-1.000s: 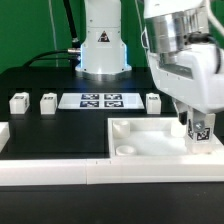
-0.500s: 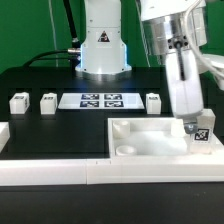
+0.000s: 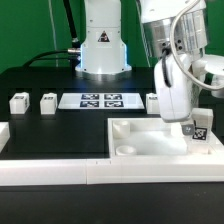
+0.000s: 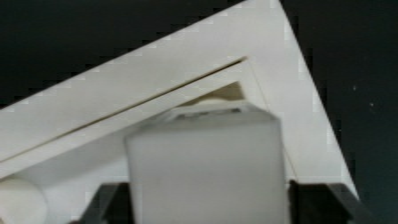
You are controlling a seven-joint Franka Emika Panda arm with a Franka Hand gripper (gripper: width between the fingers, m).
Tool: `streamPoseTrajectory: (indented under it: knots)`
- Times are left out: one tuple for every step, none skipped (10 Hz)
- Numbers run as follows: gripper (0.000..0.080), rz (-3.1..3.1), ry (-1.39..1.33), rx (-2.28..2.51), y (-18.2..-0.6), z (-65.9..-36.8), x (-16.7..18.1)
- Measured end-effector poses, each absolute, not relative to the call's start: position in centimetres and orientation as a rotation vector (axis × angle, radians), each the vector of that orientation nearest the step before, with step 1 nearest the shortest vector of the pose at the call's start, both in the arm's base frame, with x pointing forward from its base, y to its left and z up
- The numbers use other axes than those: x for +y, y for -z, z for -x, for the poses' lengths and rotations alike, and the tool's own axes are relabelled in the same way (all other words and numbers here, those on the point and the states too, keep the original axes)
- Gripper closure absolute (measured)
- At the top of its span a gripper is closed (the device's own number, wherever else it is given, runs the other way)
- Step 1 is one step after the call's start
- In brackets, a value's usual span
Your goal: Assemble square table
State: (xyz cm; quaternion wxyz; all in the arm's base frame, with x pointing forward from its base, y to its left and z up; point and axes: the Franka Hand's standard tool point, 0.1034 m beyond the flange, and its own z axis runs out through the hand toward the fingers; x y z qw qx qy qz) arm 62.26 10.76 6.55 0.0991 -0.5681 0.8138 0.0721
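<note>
The white square tabletop (image 3: pixel 150 140) lies rim-up at the front of the exterior view's right. My gripper (image 3: pixel 192 124) is opening around a white tagged leg block (image 3: pixel 200 128) that stands upright at the tabletop's right-hand corner. In the wrist view the leg block (image 4: pixel 205 165) fills the space between the dark fingers (image 4: pixel 118 203), over a corner of the tabletop (image 4: pixel 267 60). Three more leg blocks stand on the black table: two at the left (image 3: pixel 18 101) (image 3: pixel 48 101) and one (image 3: pixel 153 101) behind the tabletop.
The marker board (image 3: pixel 97 100) lies flat between the leg blocks. A long white border rail (image 3: pixel 90 172) runs along the front edge, and another piece (image 3: pixel 3 132) sits at the left. The robot base (image 3: pixel 100 45) stands at the back.
The wrist and hand have turned about the leg block. The block stays at the same corner of the tabletop and its tag has shifted only slightly.
</note>
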Motion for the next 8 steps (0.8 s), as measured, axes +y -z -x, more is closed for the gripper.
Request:
streamPoseTrajectory:
  knots:
    - [0.0293, 1.78, -0.224, 2.349, -6.7, -62.1, 11.4]
    - [0.0293, 2.005, -0.195, 2.192, -6.9, -62.0, 11.8]
    - [0.018, 2.162, -0.184, 2.078, -7.0, -61.6, 12.6]
    - [0.0159, 2.212, -0.193, 2.027, -7.1, -61.4, 12.9]
    - [0.0159, 2.265, -0.186, 1.963, -7.0, -61.4, 12.7]
    - [0.0151, 2.28, -0.185, 1.945, -6.9, -61.4, 12.7]
    - [0.0151, 2.366, -0.182, 1.861, -6.6, -61.3, 12.6]
    - [0.0151, 2.482, -0.174, 1.751, -6.1, -61.4, 12.7]
